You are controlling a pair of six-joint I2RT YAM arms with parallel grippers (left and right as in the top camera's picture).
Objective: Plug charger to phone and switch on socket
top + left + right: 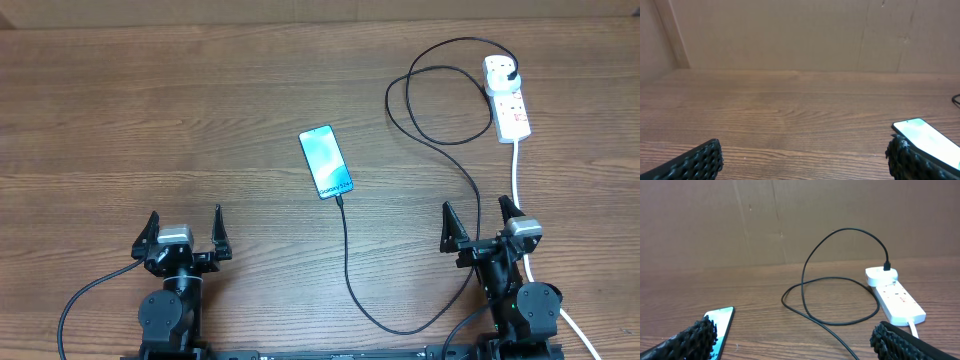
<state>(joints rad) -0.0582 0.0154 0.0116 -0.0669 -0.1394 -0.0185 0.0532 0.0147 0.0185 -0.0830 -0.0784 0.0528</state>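
The phone (326, 162) lies face up mid-table, its blue-teal screen lit. The charger's black cable (352, 280) runs from the phone's near short edge, curves toward my right arm, then loops up to its black plug (512, 74), which sits in the white socket (506, 96) at the far right. Whether the tip is inserted in the phone I cannot tell. My left gripper (185, 222) is open at the near left and holds nothing. My right gripper (476, 212) is open at the near right. The phone (720, 322), cable (840, 322) and socket (895, 297) show ahead of the right gripper (795, 340).
The socket's thick white cord (517, 170) runs down past my right arm. A brown cardboard wall (790, 35) stands behind the wooden table (150, 120). In the left wrist view the phone (927, 140) shows beside the right finger of the left gripper (802, 160).
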